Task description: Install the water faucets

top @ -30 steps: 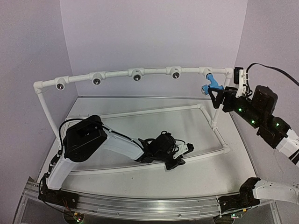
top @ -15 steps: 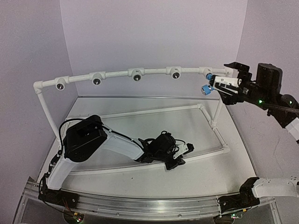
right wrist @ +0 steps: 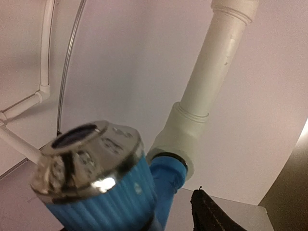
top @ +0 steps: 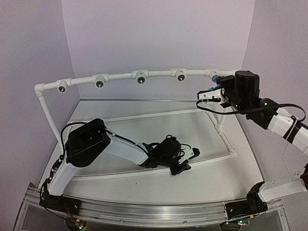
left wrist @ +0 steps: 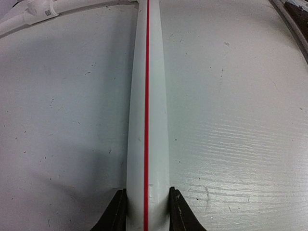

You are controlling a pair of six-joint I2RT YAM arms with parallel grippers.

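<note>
One pale table (top: 120,190) fills the lower half of the top view. On it stands a white pipe frame (top: 120,75) whose upper rail runs across the middle of the picture.

The left arm (top: 120,149) lies low at centre. The left gripper (left wrist: 147,212) is clamped on a red-striped pipe (left wrist: 147,96), with a dark finger pressed against each side.

The right arm (top: 274,118) reaches in from the right edge. The right gripper (top: 211,96) sits at the rail's right end, and I cannot tell whether its jaws grip anything. Only one dark finger (right wrist: 209,214) shows, at the bottom right of the wrist view, apart from the tap.

Four tee sockets (top: 140,78) along the rail stand open.

The water faucet (right wrist: 103,195) is a ribbed blue piece with a chrome cap (right wrist: 84,151). It is at the upper right of the top view, with its stem entering the white tee fitting (right wrist: 180,139).

Risks, as I judge them:
- If the jaws close off-centre on the rounded ribbed body, the tap could slip or twist out of line, cross its thread or pop out.
- A hard push could flex the light frame, since the left hold is low and well apart from this corner.

A small sticker (left wrist: 45,10) at the upper left of the left wrist view carries print too small to read. Marks on the chrome cap are also illegible.
</note>
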